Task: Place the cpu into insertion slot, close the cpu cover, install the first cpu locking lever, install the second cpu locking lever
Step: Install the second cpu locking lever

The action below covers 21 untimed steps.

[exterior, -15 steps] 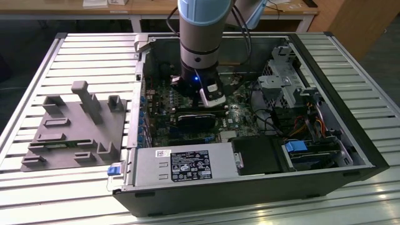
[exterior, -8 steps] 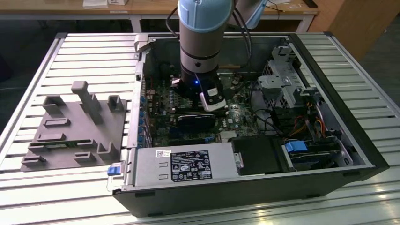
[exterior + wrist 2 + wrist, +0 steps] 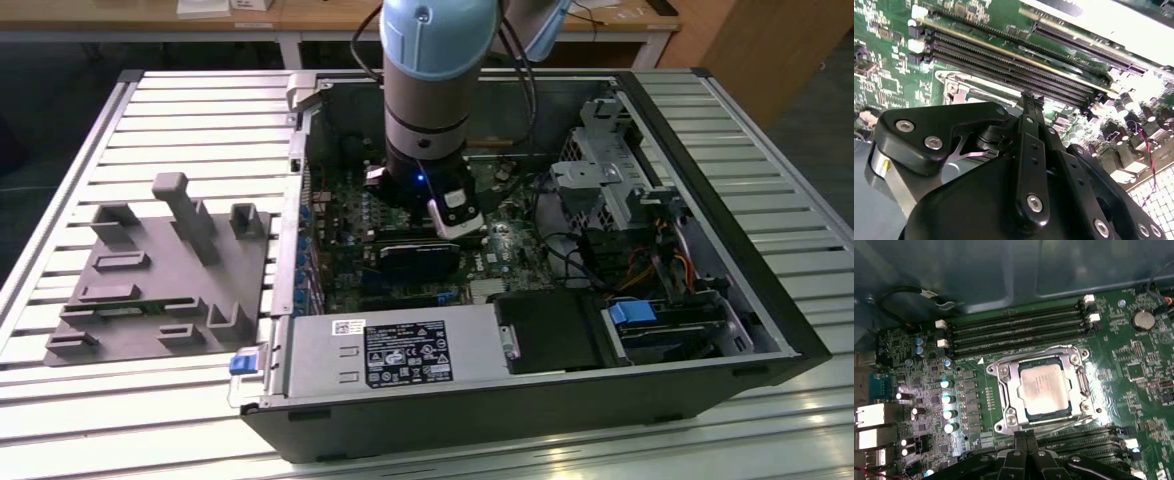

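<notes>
The cpu (image 3: 1045,388), a silver-grey square chip, lies flat in the insertion slot (image 3: 1026,416) on the green board. The cpu cover (image 3: 1005,390), a silver frame with a square window, lies down over the chip's edges. A thin metal lever (image 3: 1084,385) runs along one side of the frame; I cannot tell whether it is latched. My gripper (image 3: 1026,436) hovers just off one edge of the socket with its black fingers pressed together and nothing between them. The second wrist view shows the gripper (image 3: 1032,97) pointing at the long black memory slots. In the exterior view the gripper (image 3: 454,222) reaches down into the open computer case.
Long black memory slots (image 3: 1014,332) flank the socket on two sides. A grey power-supply box (image 3: 387,352) and a black block (image 3: 558,330) fill the case's near side. A drive cage with cables (image 3: 627,200) is on the exterior view's right. A grey fixture (image 3: 160,270) lies outside on the slatted table.
</notes>
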{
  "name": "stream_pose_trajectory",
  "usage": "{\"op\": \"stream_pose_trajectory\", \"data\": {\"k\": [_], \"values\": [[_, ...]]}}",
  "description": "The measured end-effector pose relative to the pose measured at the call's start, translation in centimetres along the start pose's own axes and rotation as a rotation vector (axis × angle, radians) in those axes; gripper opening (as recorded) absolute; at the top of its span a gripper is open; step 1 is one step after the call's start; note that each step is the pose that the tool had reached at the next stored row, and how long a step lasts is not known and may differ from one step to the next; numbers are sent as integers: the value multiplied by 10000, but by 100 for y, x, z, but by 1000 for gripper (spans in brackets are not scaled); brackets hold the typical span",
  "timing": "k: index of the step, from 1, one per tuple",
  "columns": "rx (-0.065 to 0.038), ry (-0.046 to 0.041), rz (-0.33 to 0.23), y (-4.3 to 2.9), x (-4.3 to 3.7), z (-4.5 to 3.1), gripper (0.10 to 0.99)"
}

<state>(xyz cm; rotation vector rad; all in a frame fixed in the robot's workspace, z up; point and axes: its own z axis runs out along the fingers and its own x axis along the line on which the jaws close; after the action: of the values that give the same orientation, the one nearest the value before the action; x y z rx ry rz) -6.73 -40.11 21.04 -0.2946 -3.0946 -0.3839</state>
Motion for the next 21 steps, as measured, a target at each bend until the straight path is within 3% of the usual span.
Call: {"op": "stream_pose_trajectory", "data": {"k": [6,15,21], "values": [[-289,-4,-165,-27,-3,-1,102],[-500,-60,-311,-120,24,-14,102],[-820,-53,-375,-159,66,5,102]]}}
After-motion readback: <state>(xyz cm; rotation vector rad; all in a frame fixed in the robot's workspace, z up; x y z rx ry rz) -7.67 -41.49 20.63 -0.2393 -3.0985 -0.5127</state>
